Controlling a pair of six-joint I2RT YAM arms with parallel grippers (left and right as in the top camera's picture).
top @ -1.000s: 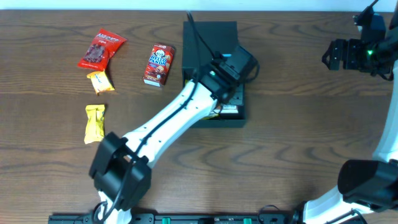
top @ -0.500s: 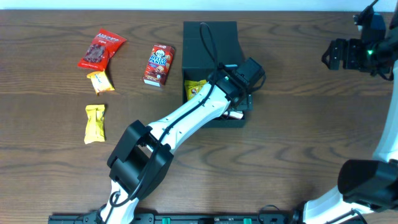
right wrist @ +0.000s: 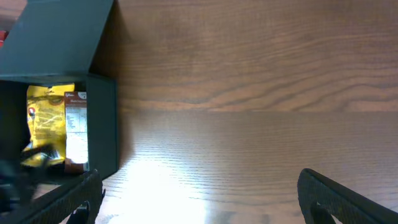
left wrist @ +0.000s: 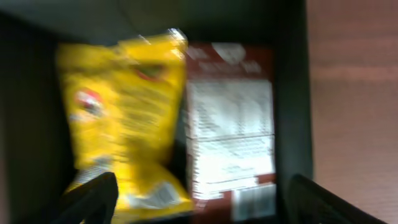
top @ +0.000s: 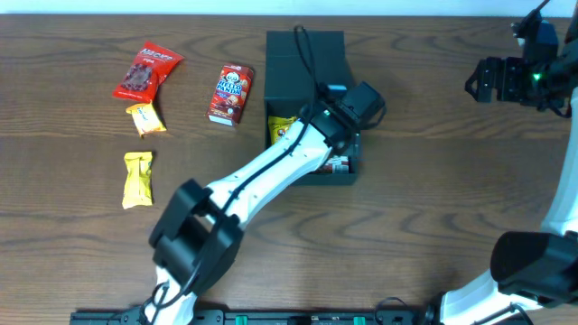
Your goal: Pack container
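Observation:
The container (top: 351,171) is a dark shallow box at the table's middle, its flap lid (top: 305,56) open at the back. In it lie a yellow packet (top: 282,129) and a dark red packet with a white label (top: 339,165). My left gripper (top: 346,126) hovers over the box's right half. In the left wrist view it (left wrist: 205,208) is open and empty above the yellow packet (left wrist: 124,118) and the red packet (left wrist: 230,124). My right gripper (top: 492,81) is open and empty at the far right. The right wrist view (right wrist: 199,205) shows the container (right wrist: 102,124) at the left.
Left of the container lie a red snack box (top: 232,93), a red packet (top: 147,70), a small orange candy (top: 143,118) and a yellow packet (top: 137,178). The table's far edge runs just behind the lid.
My left wrist has shifted right over the box, uncovering the yellow packet inside. The right arm has not moved.

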